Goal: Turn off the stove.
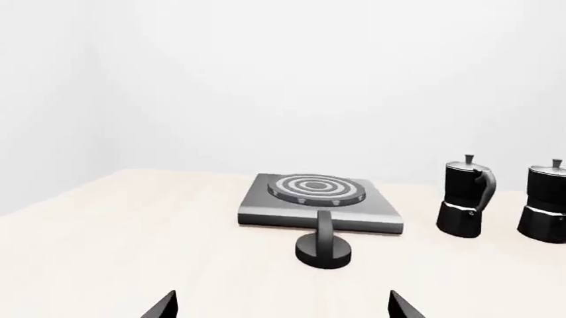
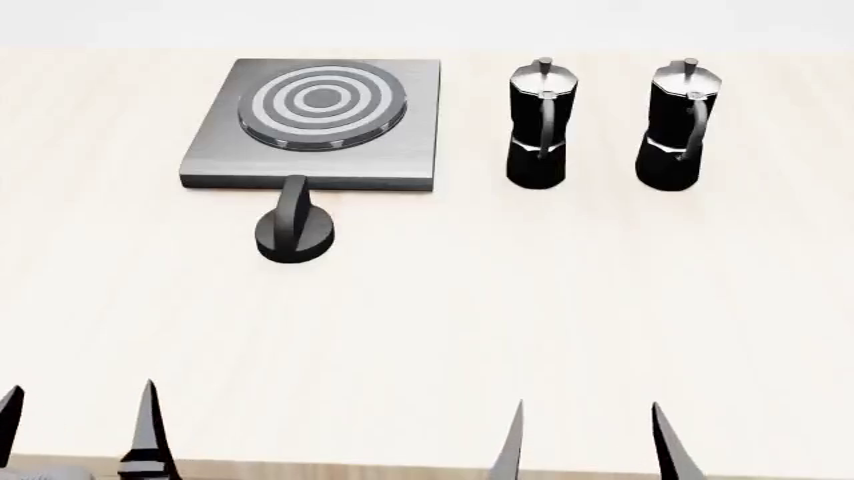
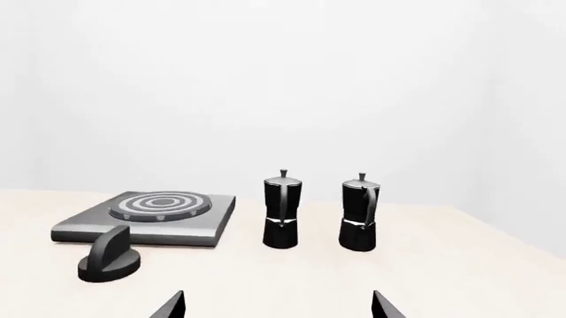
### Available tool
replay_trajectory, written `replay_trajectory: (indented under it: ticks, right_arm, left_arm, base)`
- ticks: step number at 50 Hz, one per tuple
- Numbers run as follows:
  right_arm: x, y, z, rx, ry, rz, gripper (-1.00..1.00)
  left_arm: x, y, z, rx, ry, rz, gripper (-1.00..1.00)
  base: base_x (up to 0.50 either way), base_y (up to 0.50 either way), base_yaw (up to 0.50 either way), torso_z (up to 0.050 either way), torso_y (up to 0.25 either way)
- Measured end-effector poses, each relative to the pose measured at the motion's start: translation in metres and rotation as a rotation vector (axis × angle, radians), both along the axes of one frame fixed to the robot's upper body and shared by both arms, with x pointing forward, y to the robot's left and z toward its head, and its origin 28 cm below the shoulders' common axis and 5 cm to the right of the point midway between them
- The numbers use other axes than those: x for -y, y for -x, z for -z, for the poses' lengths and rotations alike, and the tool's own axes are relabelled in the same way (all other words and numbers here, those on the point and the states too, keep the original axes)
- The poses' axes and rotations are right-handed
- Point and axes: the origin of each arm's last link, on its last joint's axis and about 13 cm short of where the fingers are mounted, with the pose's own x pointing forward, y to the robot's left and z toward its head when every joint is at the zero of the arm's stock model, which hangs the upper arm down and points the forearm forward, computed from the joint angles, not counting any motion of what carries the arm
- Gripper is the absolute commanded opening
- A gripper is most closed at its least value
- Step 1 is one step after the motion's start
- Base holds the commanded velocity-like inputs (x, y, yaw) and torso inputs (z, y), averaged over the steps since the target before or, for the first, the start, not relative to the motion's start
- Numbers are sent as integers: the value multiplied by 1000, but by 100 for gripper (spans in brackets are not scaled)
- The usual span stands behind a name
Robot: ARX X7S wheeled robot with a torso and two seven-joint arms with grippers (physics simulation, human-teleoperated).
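The pale wooden table [image 2: 534, 330] is filling most of the head view, and its far edge is meeting a plain white wall; the near edge is showing as a thin line just below the gripper tips. A wide bare stretch of tabletop is lying between that near edge and the objects, with further open room to the left of the stove and to the right of the pots.

The stove [image 2: 400, 130], a flat grey metal slab, is sitting near the table's far edge on the left side, its ringed burner [image 2: 322, 102] facing up. Its black knob [image 2: 296, 232] is standing just in front of the slab's front edge, its ridge pointing toward the slab.

To the right of the stove, two black moka pots are standing upright and apart from each other: the nearer pot [image 2: 541, 125] is just beside the slab, the farther pot [image 2: 681, 128] beyond it.

The left gripper [image 2: 74, 430] is hanging at the near edge, fingers spread and holding nothing, well short of the knob. The right gripper [image 2: 587, 445] is likewise hanging released and bare, its tips parted, well apart from the pots.
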Motion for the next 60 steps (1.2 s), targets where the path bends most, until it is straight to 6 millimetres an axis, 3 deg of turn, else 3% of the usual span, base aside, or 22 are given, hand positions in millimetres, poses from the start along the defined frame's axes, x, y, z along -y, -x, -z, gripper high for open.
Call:
replay_trajectory:
  ticks: [30,60]
  right_arm:
    - [5,19,-48,177,45,10,100]
    - [5,30,-64,243,39,9,100]
  left_arm:
    - [-8,14,-59,123,103,37,100]
    - [-12,23,-80,177,146,50,100]
  base:
    - [0,0,0,0,0]
    - [0,0,0,0,0]
